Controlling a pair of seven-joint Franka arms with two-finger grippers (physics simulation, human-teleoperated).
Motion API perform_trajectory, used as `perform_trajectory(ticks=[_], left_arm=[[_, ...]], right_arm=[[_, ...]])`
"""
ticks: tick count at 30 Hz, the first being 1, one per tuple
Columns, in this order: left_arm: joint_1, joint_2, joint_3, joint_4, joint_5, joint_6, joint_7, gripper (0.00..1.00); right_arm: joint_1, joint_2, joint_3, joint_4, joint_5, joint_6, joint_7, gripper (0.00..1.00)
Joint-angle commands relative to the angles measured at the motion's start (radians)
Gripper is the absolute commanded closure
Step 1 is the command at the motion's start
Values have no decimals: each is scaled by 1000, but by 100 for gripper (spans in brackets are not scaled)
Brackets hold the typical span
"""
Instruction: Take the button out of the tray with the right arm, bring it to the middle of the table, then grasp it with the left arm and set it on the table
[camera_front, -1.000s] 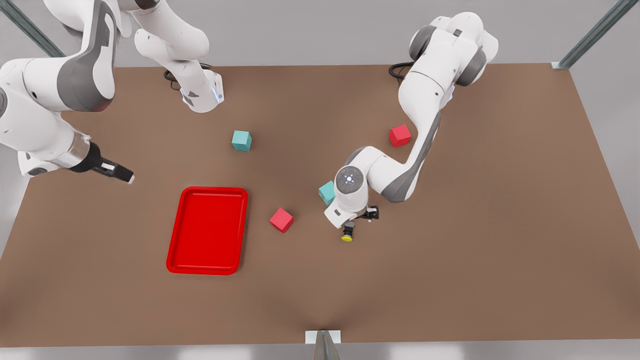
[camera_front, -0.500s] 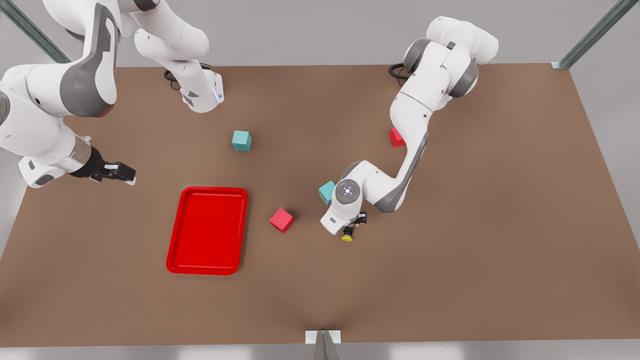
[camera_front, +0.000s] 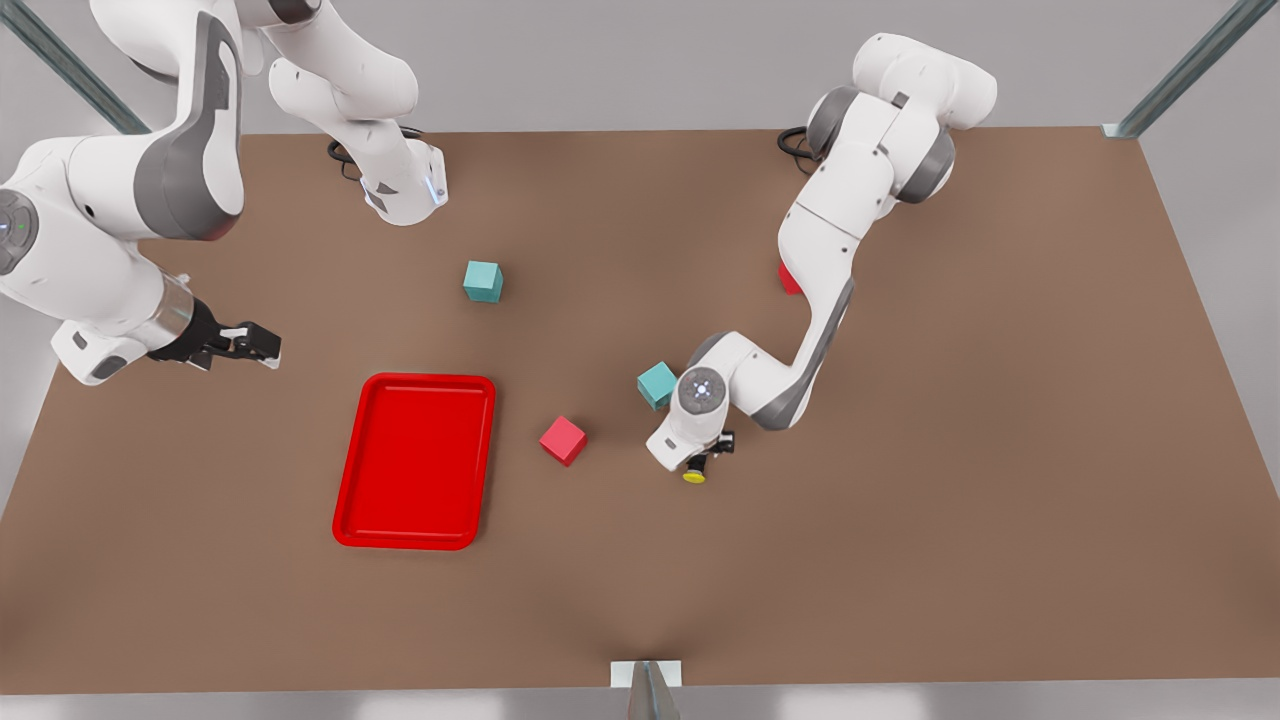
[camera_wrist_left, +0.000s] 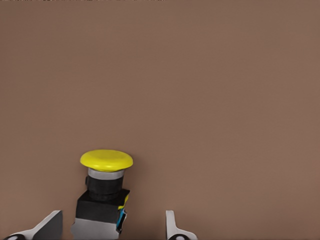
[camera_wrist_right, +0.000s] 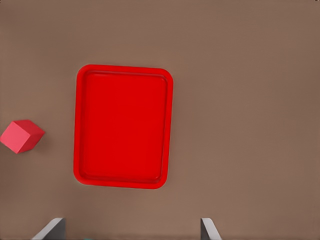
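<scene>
The button (camera_front: 693, 474), with a yellow cap, black neck and grey base, is near the middle of the table (camera_front: 950, 450). My left gripper (camera_front: 706, 456) is right over it, on the arm at the front view's right. In the left wrist view the button (camera_wrist_left: 102, 192) sits between the spread fingertips (camera_wrist_left: 172, 229) of the left gripper (camera_wrist_left: 111, 226), close to one and apart from the other, so that gripper is open. The red tray (camera_front: 415, 460) holds nothing. My right gripper (camera_front: 245, 345) waits open, high at the front view's left, looking down on the tray (camera_wrist_right: 123, 125).
A red cube (camera_front: 563, 440) lies between tray and button. One teal cube (camera_front: 655, 385) sits just behind the left wrist, another (camera_front: 483, 281) farther back. A second red cube (camera_front: 788, 280) is mostly hidden behind the left arm. The front of the table is bare.
The left arm has sunk lower over the button and its elbow swung in front of the far red cube. The right gripper has drifted slightly towards the tray.
</scene>
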Motion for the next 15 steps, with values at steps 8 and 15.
perform_trajectory(ticks=[8, 15], left_arm=[[10, 0, 1, 2, 0, 22, 83, 1], [18, -2, 1, 3, 0, 22, 83, 44]], right_arm=[[5, -3, 1, 5, -14, -25, -74, 0], [8, 0, -1, 51, 0, -51, -54, 0]])
